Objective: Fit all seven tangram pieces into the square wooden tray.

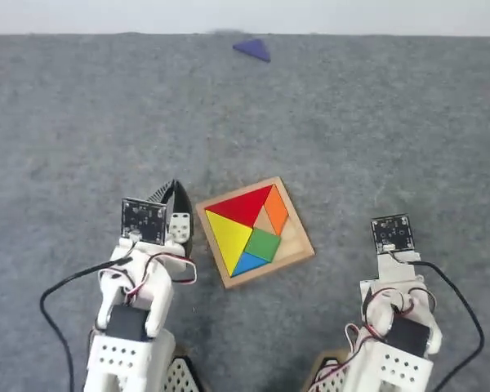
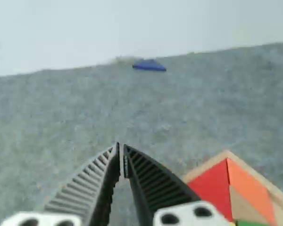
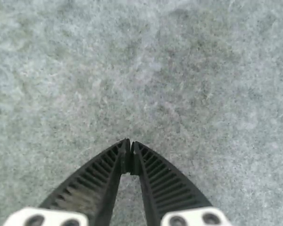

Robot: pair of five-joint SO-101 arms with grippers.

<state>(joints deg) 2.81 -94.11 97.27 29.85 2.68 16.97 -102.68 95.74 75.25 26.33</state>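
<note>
Left tool (image 2: 121, 148) ribbed, closed, square wooden tray (image 1: 298, 243), fuzzy grey table (image 1: 376, 122)

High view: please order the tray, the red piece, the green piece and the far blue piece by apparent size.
1. tray
2. red piece
3. green piece
4. far blue piece

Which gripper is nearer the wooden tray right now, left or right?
Left. The left gripper, shut, sits right beside a corner of the tray. The right gripper, also shut, is over grey carpet, farther off on the other side.
</note>
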